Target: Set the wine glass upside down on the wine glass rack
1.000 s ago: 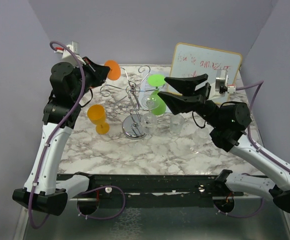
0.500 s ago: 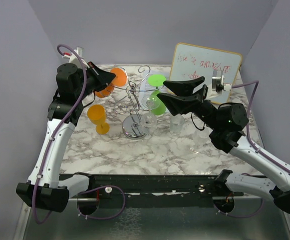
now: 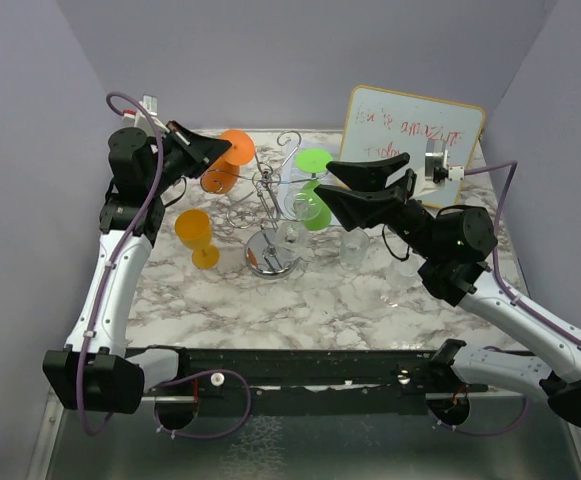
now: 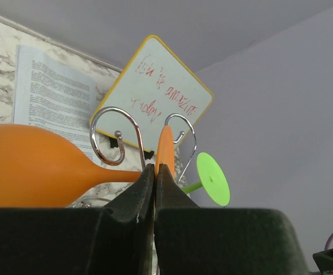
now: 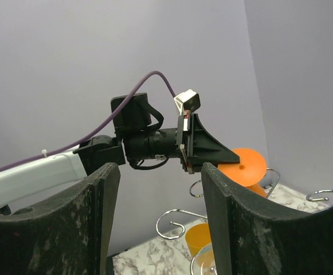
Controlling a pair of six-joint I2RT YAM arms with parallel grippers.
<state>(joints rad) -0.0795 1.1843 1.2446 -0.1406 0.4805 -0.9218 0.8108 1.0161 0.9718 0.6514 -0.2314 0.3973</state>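
The left gripper [image 3: 220,153], in the upper left of the top view, is clamped on the stem of the orange wine glass [image 3: 219,177]. The left wrist view shows its 2 fingers [image 4: 132,197] pressed together around the thin orange stem. The bowl fills the left of that frame and the foot stands edge-on just above the fingertips.

From above, the glass is off the table and tilted. Its foot disc is higher in the frame, and its bowl is lower and to the left, just beside the left-hand loops of the wine glass rack [image 3: 268,262]. Whether the glass touches a loop I cannot tell.

The rack stands on its round base at the centre of the marble table [image 3: 300,300], chrome loops spreading at the top. A green wine glass [image 3: 317,210] sits at the rack's right-hand loops, foot above bowl in the frame. A 2nd orange glass [image 3: 196,238] stands upright on the table left of the rack base, and a clear glass [image 3: 354,250] stands to its right.

The right gripper [image 3: 325,180] hovers right of the rack with its jaws wide apart, holding nothing; the green glass is just beside its tips. A whiteboard [image 3: 413,135] with red writing leans at the upper right.
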